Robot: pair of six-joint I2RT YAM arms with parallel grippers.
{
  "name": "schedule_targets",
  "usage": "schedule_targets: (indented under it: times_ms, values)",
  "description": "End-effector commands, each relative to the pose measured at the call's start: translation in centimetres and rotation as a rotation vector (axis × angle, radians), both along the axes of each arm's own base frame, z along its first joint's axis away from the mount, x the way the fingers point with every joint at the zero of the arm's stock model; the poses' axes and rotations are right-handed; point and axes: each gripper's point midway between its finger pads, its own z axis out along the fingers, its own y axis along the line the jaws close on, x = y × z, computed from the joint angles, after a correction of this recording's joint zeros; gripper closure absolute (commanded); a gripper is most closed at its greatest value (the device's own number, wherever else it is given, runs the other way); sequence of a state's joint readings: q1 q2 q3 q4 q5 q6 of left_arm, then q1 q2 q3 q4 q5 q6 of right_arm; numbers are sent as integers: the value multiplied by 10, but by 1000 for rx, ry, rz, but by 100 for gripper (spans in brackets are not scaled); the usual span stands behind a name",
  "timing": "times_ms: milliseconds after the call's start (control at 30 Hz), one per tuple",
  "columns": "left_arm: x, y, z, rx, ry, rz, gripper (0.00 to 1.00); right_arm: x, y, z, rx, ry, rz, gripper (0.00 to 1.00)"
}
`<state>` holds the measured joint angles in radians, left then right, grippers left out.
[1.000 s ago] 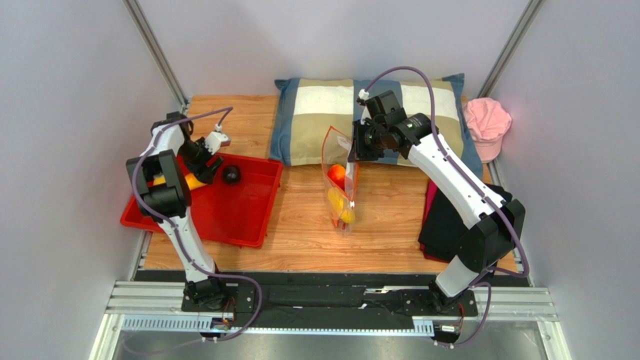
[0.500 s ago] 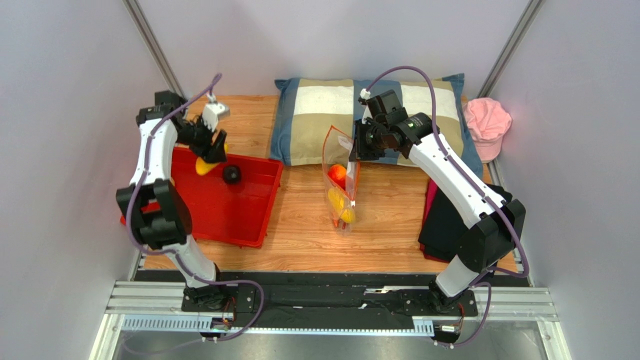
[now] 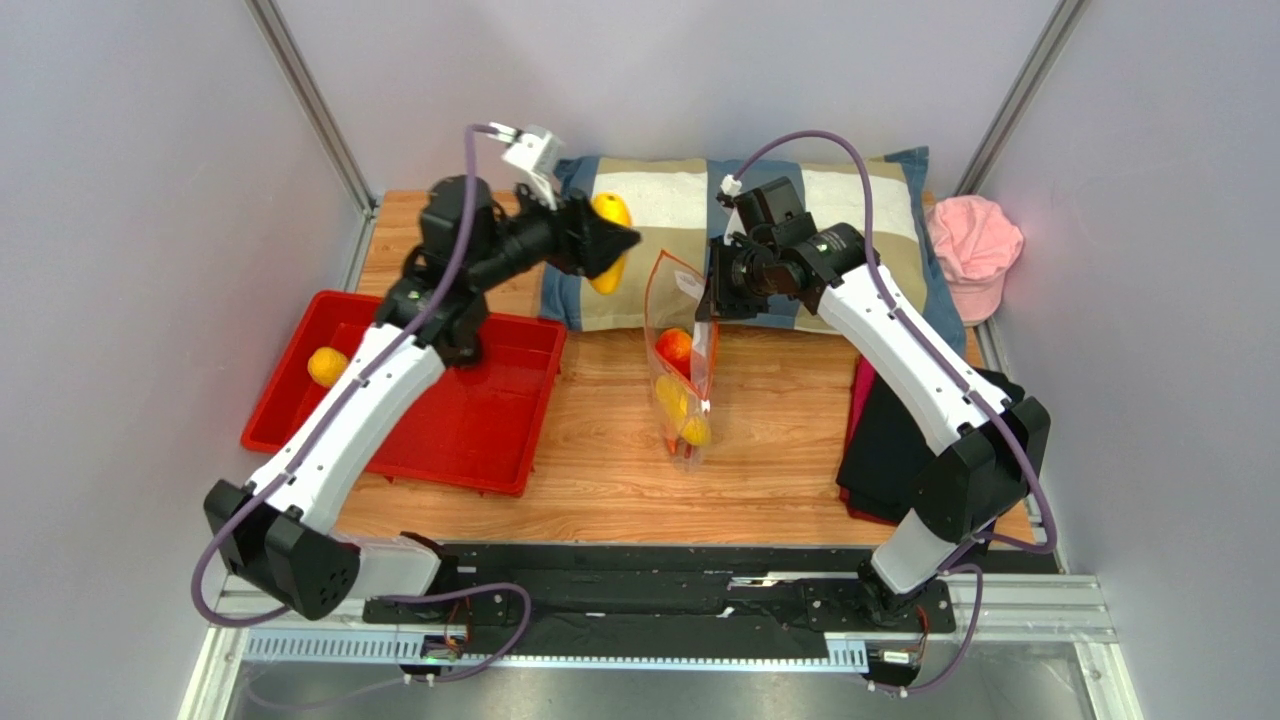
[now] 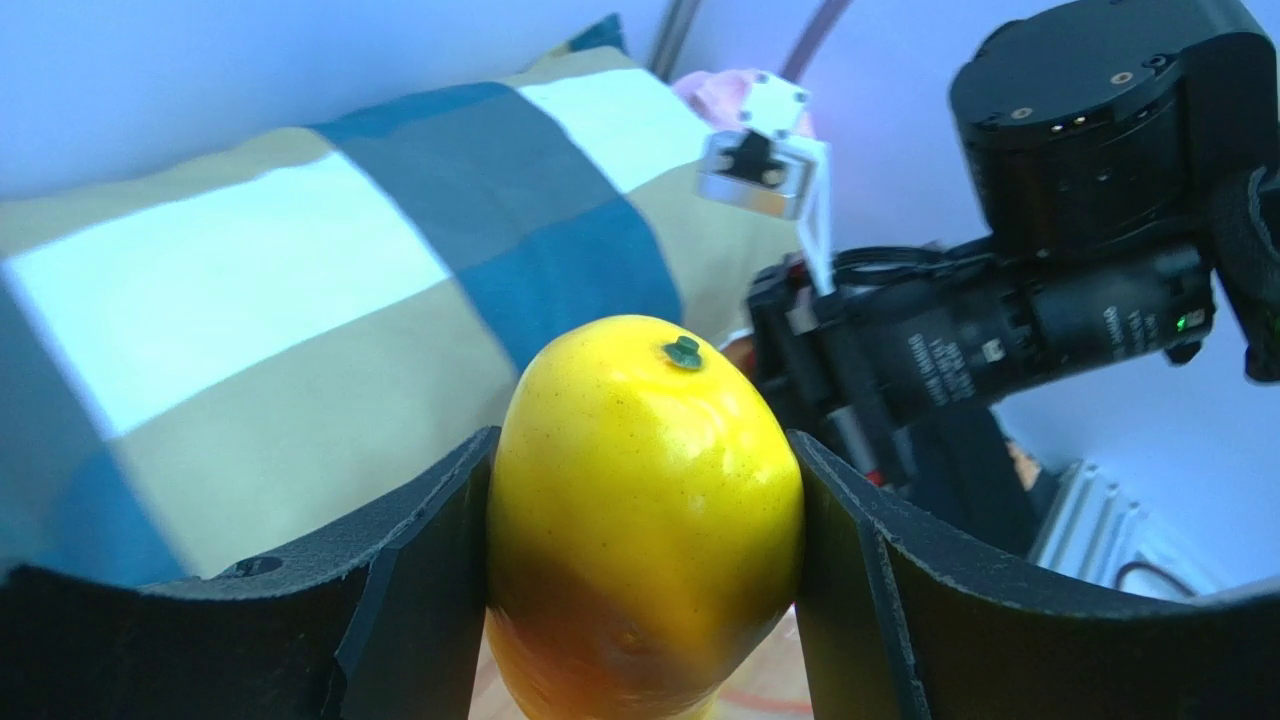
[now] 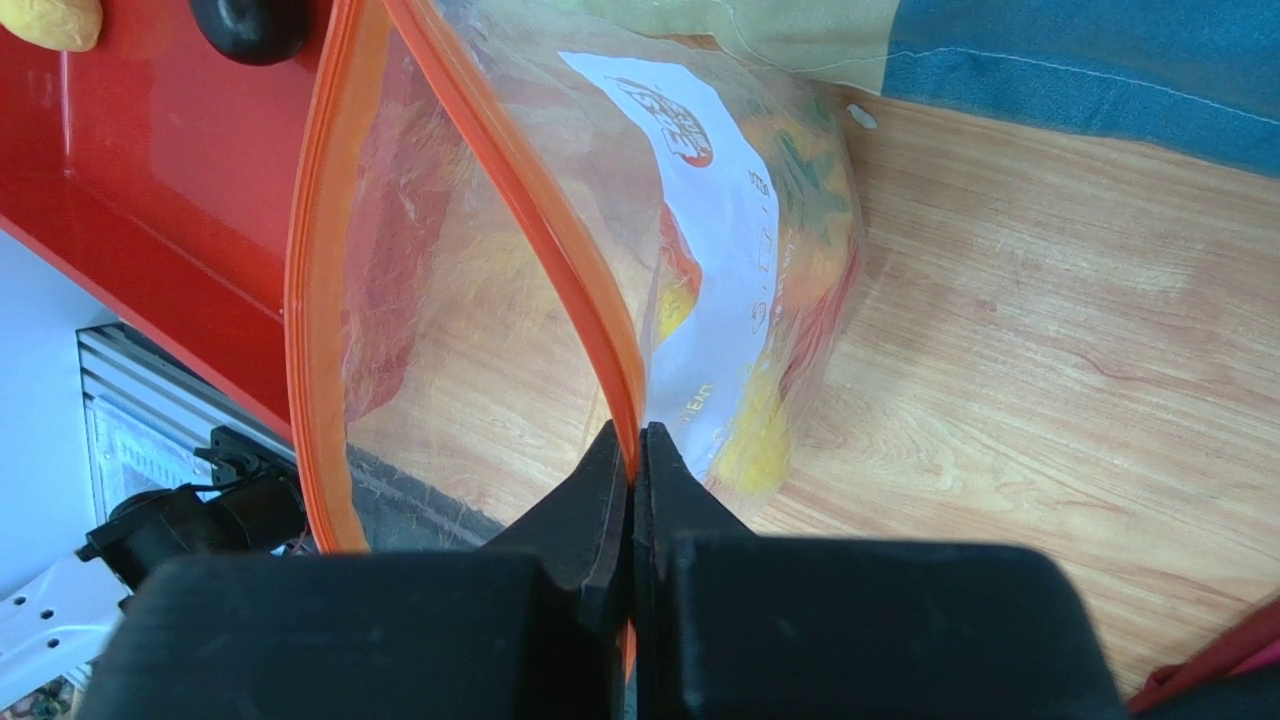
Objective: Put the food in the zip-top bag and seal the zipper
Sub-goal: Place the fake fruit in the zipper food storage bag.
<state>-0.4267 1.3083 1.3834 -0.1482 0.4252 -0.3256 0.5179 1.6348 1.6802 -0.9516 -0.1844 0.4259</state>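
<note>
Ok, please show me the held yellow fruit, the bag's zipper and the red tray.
yellow fruit (image 4: 646, 510): left wrist view, its middle.
zipper (image 5: 609, 383): right wrist view, pinched strip.
red tray (image 3: 481, 408): top view, bare floor.

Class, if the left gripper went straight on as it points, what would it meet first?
Probably the checked pillow; the right gripper sits close beside that line, and depth is unclear.

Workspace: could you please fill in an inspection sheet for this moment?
Surface: wooden table, no spills seen.
Job's things: zip-top bag upright, open, toy food inside; orange fruit and dark fruit in red tray.
Clutter: checked pillow, pink cap, dark cloth.
Grippers: left gripper shut on yellow fruit; right gripper shut on the zipper.
Cables: purple cables arch over both arms, nothing snagged.
Surroundings: grey walls, metal frame posts.
</note>
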Motion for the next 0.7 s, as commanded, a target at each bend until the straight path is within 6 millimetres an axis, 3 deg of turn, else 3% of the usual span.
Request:
schedule_targets:
  times_ms: [0,33,133,233,467,500,533,600,633,667]
  values:
    - [14,-42,4,-126,0,75,78,9,5,22,53,-59,-6,100]
    - [14,-54,-8,-125,39,68,78,7,3,21,52,-56,-8,100]
    - [20,-66,-25,-135,98,77,77,4,1,21,57,-51,-9,100]
    - [18,-76,-32,-146,125,78,75,2,1,22,64,-49,-4,100]
    - [-5,-91,-86,-75,245,52,64,4,-3,19,61,-40,-13,100]
    - [-9,-89,-91,-66,263,50,60,5,-5,19,61,-38,-20,100]
    - [-13,-87,-88,-67,261,45,46,5,-6,19,60,-39,-22,100]
    - [-23,-84,-90,-36,274,18,32,5,-8,18,58,-36,-27,100]
    - [-29,-80,-82,-28,253,7,19,5,-9,18,59,-36,-26,100]
    - [-33,-77,-78,-25,250,2,11,5,-9,17,58,-33,-25,100]
